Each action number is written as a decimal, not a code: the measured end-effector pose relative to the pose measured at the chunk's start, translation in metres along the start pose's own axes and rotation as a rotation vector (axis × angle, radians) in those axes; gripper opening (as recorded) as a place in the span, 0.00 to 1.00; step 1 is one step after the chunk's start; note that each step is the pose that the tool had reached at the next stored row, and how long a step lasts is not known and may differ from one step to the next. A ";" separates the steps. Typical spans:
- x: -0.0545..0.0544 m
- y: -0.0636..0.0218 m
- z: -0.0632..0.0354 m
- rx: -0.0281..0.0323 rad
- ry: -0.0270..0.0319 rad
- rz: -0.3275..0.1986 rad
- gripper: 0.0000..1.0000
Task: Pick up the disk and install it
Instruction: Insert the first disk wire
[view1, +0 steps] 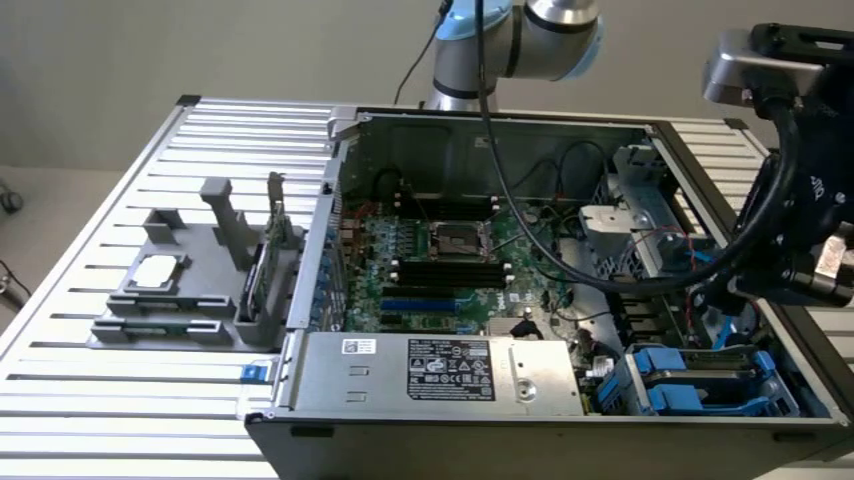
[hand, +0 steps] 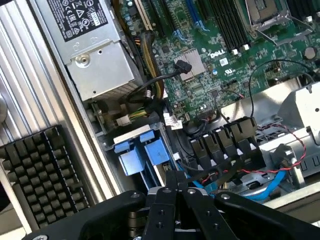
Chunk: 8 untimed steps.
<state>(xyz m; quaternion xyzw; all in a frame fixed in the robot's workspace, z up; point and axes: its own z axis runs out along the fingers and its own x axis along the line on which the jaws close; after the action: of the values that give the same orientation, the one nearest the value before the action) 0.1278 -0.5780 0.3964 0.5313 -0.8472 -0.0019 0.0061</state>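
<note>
**Exterior view**
- Computer case (view1: 534, 432): open on the slatted table (view1: 80, 400). The motherboard (view1: 441, 250) and power supply (view1: 441, 370) are exposed.
- Grey fixture (view1: 174, 300): outside the case, on the exterior view's left. It carries a small silver chip (view1: 158, 270) and a thin upright card (view1: 274, 235). I see no blue-framed drive on it.
- The disk (view1: 674, 388): its blue carrier sits low in the drive bay, in the case corner at the exterior view's lower right, beside the power supply.
- My arm (view1: 801, 200): it hangs over that same corner, its cable looping across the case.

**Wrist view**
- My gripper (hand: 177, 189): the fingers are drawn fully together and point down at the bay.
- The disk (hand: 145, 155): its blue tabs are just beyond my fingertips, between the power supply (hand: 100, 55) and a row of black connectors (hand: 225, 145).
- My tips do not pinch the carrier.
- Black finned block (hand: 45, 170): lies on the table outside the case.

**Progress, as I judge it**
- Pick-up: done.
- Disk: in the bay.
- Full seating: cannot be confirmed.
- Release: done.
</note>
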 end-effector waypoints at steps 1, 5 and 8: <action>0.000 0.0000 0.0002 -0.0001 -0.0002 0.018 0.11; 0.000 0.0000 0.0010 -0.0008 -0.0010 0.090 0.11; 0.000 0.0000 0.0014 -0.0012 -0.0014 0.146 0.11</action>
<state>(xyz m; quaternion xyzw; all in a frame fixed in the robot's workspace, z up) 0.1279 -0.5780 0.3951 0.4683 -0.8836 -0.0023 0.0059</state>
